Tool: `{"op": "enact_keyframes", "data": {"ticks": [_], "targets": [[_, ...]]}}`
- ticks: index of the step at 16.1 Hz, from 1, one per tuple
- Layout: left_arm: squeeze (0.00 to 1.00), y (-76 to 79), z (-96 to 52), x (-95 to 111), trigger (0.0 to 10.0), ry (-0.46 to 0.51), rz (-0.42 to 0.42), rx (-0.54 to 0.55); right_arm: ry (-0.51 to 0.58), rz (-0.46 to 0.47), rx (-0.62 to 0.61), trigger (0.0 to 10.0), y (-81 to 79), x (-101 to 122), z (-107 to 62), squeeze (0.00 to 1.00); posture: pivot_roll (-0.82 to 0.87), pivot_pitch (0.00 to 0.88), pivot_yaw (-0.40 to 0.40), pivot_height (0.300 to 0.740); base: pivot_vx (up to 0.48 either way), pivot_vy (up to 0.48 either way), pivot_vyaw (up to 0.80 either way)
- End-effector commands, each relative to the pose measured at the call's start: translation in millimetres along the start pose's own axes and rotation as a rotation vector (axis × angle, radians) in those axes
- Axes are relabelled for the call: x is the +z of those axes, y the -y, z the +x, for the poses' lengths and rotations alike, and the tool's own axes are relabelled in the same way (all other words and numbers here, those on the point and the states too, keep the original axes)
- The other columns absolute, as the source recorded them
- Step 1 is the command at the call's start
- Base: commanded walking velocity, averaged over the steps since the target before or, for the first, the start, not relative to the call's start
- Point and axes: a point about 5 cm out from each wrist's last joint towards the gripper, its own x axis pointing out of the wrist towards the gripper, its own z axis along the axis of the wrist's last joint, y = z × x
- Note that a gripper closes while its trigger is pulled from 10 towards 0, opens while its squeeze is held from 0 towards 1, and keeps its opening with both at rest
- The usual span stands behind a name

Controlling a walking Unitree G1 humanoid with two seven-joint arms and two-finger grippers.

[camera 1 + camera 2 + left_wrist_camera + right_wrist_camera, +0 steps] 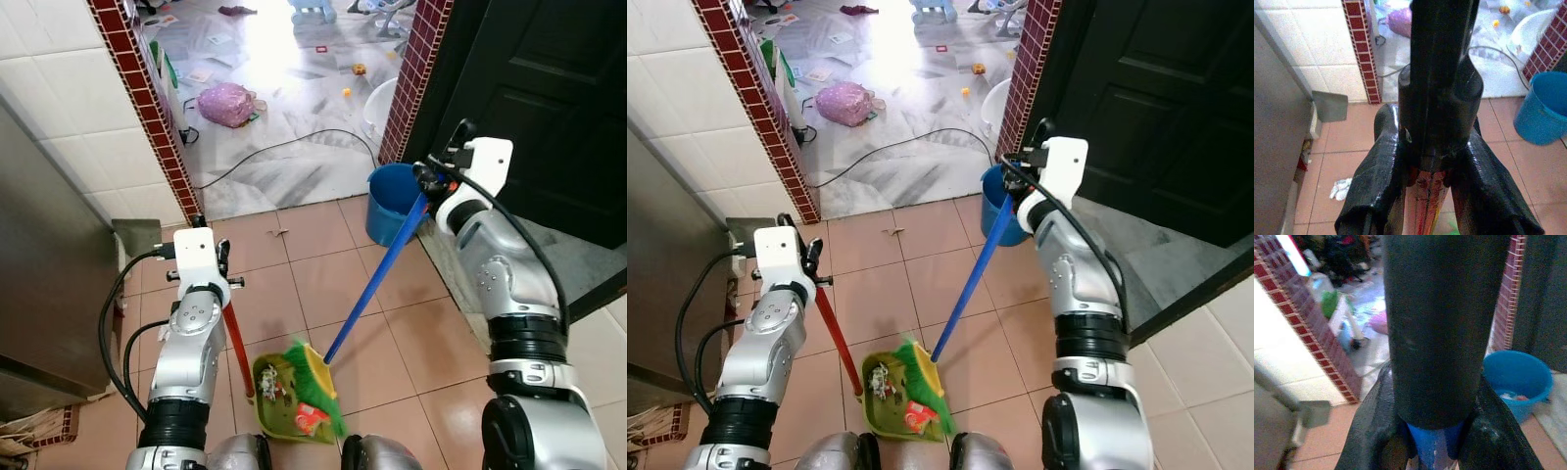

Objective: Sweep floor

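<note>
Both grippers are clamped on handles. At the top of the blue broom handle (377, 279), the right gripper (428, 181) has its fingers (1376, 431) pressed on either side of it. The left gripper (223, 284) pinches the red dustpan handle (238, 351) the same way, its fingers (1376, 181) hugging the pole.

The yellow-green dustpan (279, 392) sits on the tan tiled floor (304, 264) just in front of the robot's feet and serves as the landmark. The green broom head (315, 377) rests on the pan's right edge, partly over it. Swept scraps (274, 384), including a red and white wrapper (310, 419), lie inside the pan. Beyond the pan, up and to the right, stands a blue bucket (394, 201) by the dark door (549, 98). Farther beyond, through the doorway, a black cable (284, 152) crosses a littered marble floor, with a pink bag (227, 103) nearby. A crumpled white scrap (1342, 188) lies on the tiles to the pan's left.

Risk, as I judge it: lifting or tilting the pan unevenly could spill the scraps back out, and the bristles could drag litter out if the broom is pulled away carelessly. The long blue handle could also knock the bucket.
</note>
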Motion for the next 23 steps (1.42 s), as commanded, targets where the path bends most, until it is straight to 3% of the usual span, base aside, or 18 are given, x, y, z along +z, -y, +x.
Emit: {"op": "enact_keyframes", "data": {"ticks": [1,5,7,10,13,16,18,23], "targets": [[0.00,-2.6,1.2,-5,10.0,-0.015,0.003,0.026,0.104,0.040,0.078,10.0,-9.9,20,-1.3,0.00,-0.10,0.049,0.015,0.740,0.000,0.000,0.00],[0.00,-5.6,5.5,-3,10.0,-0.015,-0.050,0.057,0.200,0.068,0.084,10.0,-18.5,25,-2.2,0.00,-0.10,0.037,0.015,0.740,0.000,0.000,0.00],[0.00,-5.7,5.9,-5,10.0,-0.038,-0.091,0.064,0.250,-0.010,0.083,10.0,-28.0,31,-3.0,0.00,-0.09,0.029,0.014,0.740,0.000,0.000,0.00],[0.00,-5.4,7.8,-4,10.0,-0.026,-0.090,0.056,0.358,-0.227,0.154,10.0,-45.3,51,-4.8,0.00,-0.09,0.020,0.014,0.740,0.000,0.000,0.00],[0.00,-6.4,8.5,-3,10.0,-0.022,-0.095,0.061,0.375,-0.269,0.111,10.0,-34.3,55,-5.5,0.00,-0.10,0.015,0.013,0.740,0.000,0.000,0.00],[0.00,-7.6,9.0,4,10.0,0.030,-0.087,0.052,0.329,-0.314,0.036,10.0,-18.8,39,-8.6,0.00,-0.09,0.009,0.012,0.740,0.000,0.000,0.00],[0.00,-8.4,10.1,16,10.0,0.094,-0.103,0.032,0.267,-0.322,-0.064,10.0,-4.4,11,-15.3,0.00,-0.09,0.000,0.017,0.740,0.000,0.000,0.00],[0.00,-4.4,12.7,39,10.0,0.221,-0.101,-0.053,0.147,-0.414,-0.224,10.0,11.3,-43,-29.5,0.00,-0.08,0.000,0.040,0.740,0.000,0.000,-0.12]]}}
